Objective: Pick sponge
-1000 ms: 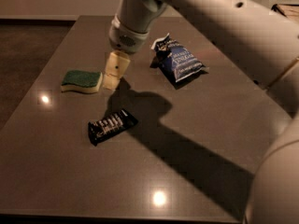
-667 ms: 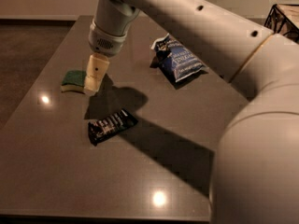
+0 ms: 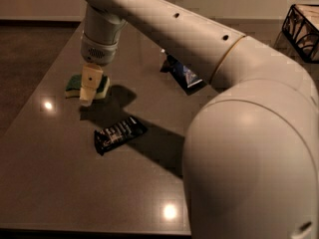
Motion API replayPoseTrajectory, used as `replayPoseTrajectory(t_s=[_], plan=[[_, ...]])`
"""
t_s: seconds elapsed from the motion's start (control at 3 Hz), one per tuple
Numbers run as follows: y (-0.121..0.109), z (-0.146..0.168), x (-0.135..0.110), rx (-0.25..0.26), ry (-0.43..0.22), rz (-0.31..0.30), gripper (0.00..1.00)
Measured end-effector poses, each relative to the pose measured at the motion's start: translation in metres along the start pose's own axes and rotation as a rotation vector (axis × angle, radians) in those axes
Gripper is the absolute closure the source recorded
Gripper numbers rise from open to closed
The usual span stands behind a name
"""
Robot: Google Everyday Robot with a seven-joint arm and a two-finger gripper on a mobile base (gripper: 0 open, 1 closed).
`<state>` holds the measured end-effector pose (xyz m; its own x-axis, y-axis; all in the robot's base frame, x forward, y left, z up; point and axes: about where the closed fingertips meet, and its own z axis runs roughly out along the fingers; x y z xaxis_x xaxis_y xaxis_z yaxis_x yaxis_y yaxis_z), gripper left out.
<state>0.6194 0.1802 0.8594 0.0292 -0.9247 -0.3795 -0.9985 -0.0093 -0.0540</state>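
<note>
Swung left since a moment ago, the gripper (image 3: 87, 94) now hangs seemingly right over the sponge (image 3: 73, 85), which shows either side beneath it; spread or closed I cannot tell, so centre it, then lower straight.

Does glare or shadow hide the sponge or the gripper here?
Camera view: two light reflections on the table, both clear of the sponge. Camera view: the dark shadow of the arm falls right of the gripper, which stands in front of the sponge's middle, and reaches the black wrapper.
</note>
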Motion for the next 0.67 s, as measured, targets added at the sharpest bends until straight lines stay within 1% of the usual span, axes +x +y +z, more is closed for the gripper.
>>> replayPoseTrajectory(t_s=[0.33, 0.67], plan=[[-0.0049, 0.0193, 0.0054, -0.020, 0.048, -0.003, 0.00], [-0.0071, 0.0276, 0.0103, -0.034, 0.074, -0.001, 0.17]])
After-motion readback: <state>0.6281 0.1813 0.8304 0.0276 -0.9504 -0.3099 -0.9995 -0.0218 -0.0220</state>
